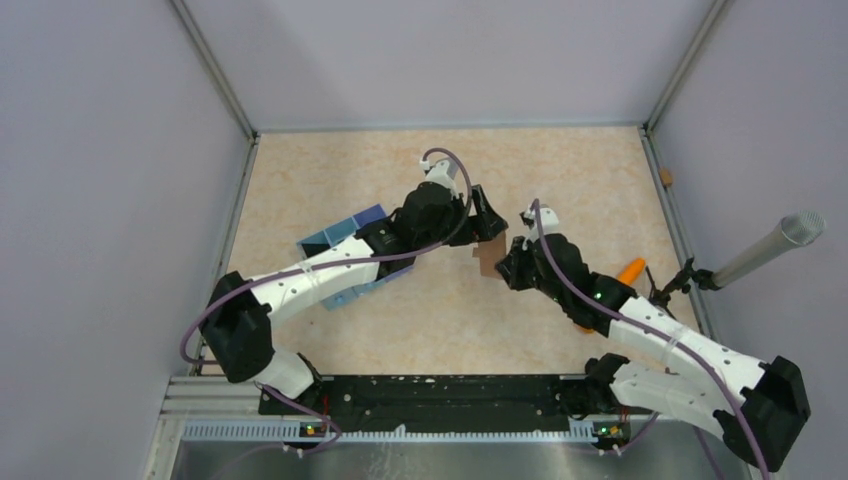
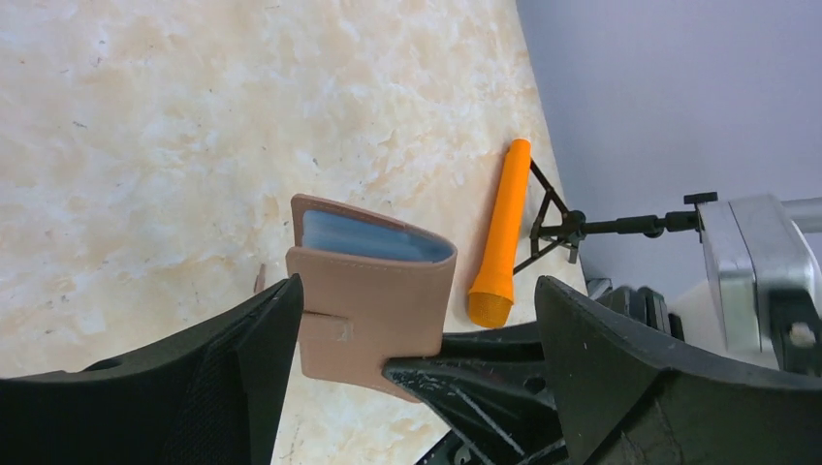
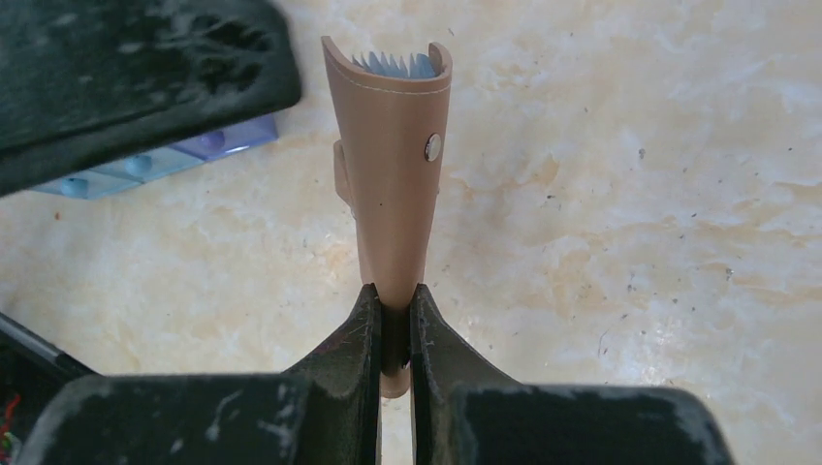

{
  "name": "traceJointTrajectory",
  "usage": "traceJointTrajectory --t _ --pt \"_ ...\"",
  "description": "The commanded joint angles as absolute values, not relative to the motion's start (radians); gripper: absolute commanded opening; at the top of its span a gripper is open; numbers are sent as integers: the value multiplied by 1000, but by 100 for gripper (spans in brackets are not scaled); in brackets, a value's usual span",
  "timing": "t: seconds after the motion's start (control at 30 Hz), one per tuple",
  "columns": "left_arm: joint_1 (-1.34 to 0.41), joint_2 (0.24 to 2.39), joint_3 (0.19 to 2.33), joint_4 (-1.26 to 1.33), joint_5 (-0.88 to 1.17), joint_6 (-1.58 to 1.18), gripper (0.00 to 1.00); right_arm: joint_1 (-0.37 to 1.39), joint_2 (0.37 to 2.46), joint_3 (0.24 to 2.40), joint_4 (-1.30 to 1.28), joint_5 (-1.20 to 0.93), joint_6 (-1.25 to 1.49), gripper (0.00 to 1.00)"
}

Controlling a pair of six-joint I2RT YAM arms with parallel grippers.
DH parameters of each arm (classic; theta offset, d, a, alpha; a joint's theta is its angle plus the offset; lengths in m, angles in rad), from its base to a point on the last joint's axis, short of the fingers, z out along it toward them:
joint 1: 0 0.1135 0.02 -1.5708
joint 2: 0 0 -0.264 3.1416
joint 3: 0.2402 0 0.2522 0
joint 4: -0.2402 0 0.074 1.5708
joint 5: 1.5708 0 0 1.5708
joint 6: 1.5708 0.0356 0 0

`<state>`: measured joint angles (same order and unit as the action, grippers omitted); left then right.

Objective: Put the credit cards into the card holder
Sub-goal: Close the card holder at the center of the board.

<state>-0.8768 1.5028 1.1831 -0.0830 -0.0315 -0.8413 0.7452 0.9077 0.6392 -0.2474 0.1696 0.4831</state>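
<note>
The brown card holder [image 1: 488, 256] is held off the table, pinched at one corner by my right gripper [image 3: 395, 295], which is shut on it. Its mouth gapes a little, and its light blue pleated lining [image 2: 373, 237] shows inside, the folds seen end-on in the right wrist view. My left gripper [image 2: 417, 291] is open wide, its fingers either side of the card holder [image 2: 373, 300]; one finger is close beside the holder's edge. No card is in view.
A blue compartment box [image 1: 345, 245] lies under the left arm. An orange carrot-shaped object [image 1: 630, 271] lies on the table to the right, beside a microphone on a small stand [image 1: 770, 245]. Grey walls enclose the table.
</note>
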Motion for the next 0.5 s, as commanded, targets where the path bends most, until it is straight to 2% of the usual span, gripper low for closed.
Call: traceJointTrajectory --t 0.0,0.3,0.4,0.47 --pt "-879 1529 1174 -8 -22 -873 93 832 931 727 -237 357 429 0" --pt "-875 1559 1130 -39 -28 -917 91 1028 1090 829 -285 703 378 0" --pt "-861 1554 1089 -9 -29 -945 87 1078 1151 849 -277 788 371 0" --pt "-846 1554 1066 35 -16 -960 80 1107 1198 869 -283 831 372 0"
